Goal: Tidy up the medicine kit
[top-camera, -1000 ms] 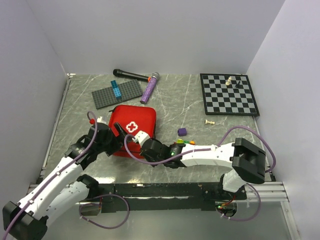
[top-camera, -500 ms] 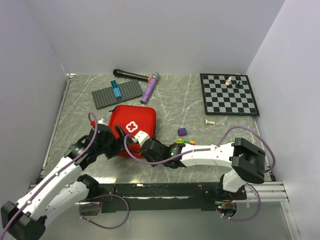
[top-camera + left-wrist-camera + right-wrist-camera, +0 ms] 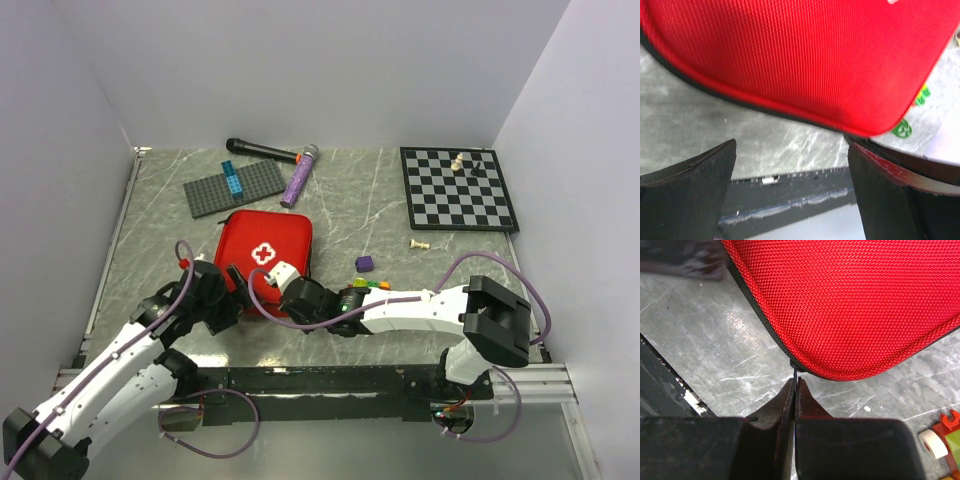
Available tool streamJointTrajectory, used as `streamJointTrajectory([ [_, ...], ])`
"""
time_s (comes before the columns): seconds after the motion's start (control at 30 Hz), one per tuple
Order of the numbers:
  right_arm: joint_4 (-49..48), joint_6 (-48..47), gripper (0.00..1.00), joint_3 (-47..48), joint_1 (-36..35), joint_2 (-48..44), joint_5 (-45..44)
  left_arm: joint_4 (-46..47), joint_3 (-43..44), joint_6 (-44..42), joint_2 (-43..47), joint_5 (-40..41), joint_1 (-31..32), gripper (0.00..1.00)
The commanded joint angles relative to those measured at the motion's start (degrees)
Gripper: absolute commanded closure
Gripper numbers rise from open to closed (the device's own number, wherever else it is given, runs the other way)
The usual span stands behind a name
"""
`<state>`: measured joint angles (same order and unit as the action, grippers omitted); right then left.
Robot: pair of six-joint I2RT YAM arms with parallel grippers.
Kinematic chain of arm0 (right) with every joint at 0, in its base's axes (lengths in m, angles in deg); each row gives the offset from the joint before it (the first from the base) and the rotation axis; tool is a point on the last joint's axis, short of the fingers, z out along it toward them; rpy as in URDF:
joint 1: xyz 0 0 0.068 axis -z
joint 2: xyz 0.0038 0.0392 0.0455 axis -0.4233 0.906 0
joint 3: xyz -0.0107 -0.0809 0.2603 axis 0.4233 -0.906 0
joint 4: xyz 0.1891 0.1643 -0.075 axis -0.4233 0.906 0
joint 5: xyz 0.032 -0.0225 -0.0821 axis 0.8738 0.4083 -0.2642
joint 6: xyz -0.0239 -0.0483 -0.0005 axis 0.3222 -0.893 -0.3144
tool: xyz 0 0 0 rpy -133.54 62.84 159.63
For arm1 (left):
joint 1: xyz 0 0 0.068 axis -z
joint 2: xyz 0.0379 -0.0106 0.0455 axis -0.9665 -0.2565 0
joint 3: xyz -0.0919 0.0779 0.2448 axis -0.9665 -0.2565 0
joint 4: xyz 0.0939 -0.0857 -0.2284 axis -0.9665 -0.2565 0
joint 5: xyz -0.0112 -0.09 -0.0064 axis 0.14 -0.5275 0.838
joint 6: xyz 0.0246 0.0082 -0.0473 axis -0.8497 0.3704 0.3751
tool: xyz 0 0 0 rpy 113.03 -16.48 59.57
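Observation:
The medicine kit (image 3: 262,250) is a closed red fabric zip case with a white cross, lying on the marble table left of centre. It fills the top of the left wrist view (image 3: 790,60) and of the right wrist view (image 3: 855,300). My right gripper (image 3: 795,382) is shut on the thin black zipper pull (image 3: 795,372) at the kit's near corner; it shows in the right wrist view. My left gripper (image 3: 790,195) is open and empty at the kit's near left edge (image 3: 228,300), its fingers (image 3: 690,190) apart from the case.
A grey studded baseplate (image 3: 235,186) with a blue brick, a black microphone (image 3: 262,150) and a purple one (image 3: 299,175) lie at the back. A chessboard (image 3: 458,188) sits back right, with a white piece (image 3: 421,243) near it. A purple block (image 3: 365,263) and small coloured bits (image 3: 372,285) lie right of the kit.
My left gripper has drawn back toward the near edge, away from the kit's left side. The right gripper and the kit have hardly moved.

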<state>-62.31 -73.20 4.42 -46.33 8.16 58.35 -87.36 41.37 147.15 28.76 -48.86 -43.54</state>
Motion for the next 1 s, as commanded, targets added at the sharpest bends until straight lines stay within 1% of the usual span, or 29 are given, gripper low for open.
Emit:
streamJointTrajectory([
  [0.0, -0.79, 0.36, 1.0, 0.71, 0.09, -2.27, -0.65, 8.96, 0.06, 1.8, -2.15, 2.11, 0.13, 0.04],
  [0.13, -0.52, 0.19, 1.0, 0.27, 0.09, -2.53, -0.82, 13.27, -1.34, 2.42, -3.9, 4.57, 0.14, 0.01],
  [0.2, -0.26, 0.19, 1.0, 0.27, 0.09, -2.36, -0.82, 14.42, -1.96, 1.72, -5.57, 4.83, 0.13, 0.07],
  [0.33, -0.26, -0.07, 1.0, -0.6, 0.09, -2.88, -1.0, 14.42, -1.61, -0.74, -9.53, 6.23, -0.04, 0.31],
  [0.4, -0.52, -0.69, 1.0, -1.74, 0.09, -3.58, -1.18, 14.34, -1.34, -3.72, -11.02, 7.11, -0.56, 0.44],
  [0.43, -0.78, -1.04, 1.0, -2.27, 0.09, -4.02, -1.18, 14.42, -1.17, -5.13, -12.07, 7.12, -1.09, 0.48],
  [0.57, -1.92, -3.41, 1.0, -4.73, 0.18, -5.95, -1.44, 15.47, 0.24, -11.19, -16.64, 4.58, -6.79, 0.65],
  [0.67, -2.1, -5.08, 1.0, -6.14, 0.27, -6.75, -2.58, 18.11, 1.2, -13.66, -22.35, 0.09, -10.76, 0.78],
  [0.73, -2.45, -5.7, 1.0, -7.46, 0.88, -7.8, -3.28, 16.54, 4.09, -15.42, -27.35, 1.58, -11.55, 0.98],
  [0.8, -2.72, -5.7, 1.0, -9.29, 2.2, -9.11, -2.94, 14.44, 7.43, -17.7, -31.14, 2.11, -12.25, 0.99],
  [0.83, -2.98, -5.7, 1.0, -10.26, 2.99, -9.99, -2.76, 13.38, 8.93, -18.58, -32.2, 4.37, -12.87, 0.99],
  [0.97, -3.33, -4.74, 1.0, -13.08, 9.22, -13.33, -0.39, 12.32, 11.66, -20.78, -32.91, 4.22, -16.64, 0.99],
])
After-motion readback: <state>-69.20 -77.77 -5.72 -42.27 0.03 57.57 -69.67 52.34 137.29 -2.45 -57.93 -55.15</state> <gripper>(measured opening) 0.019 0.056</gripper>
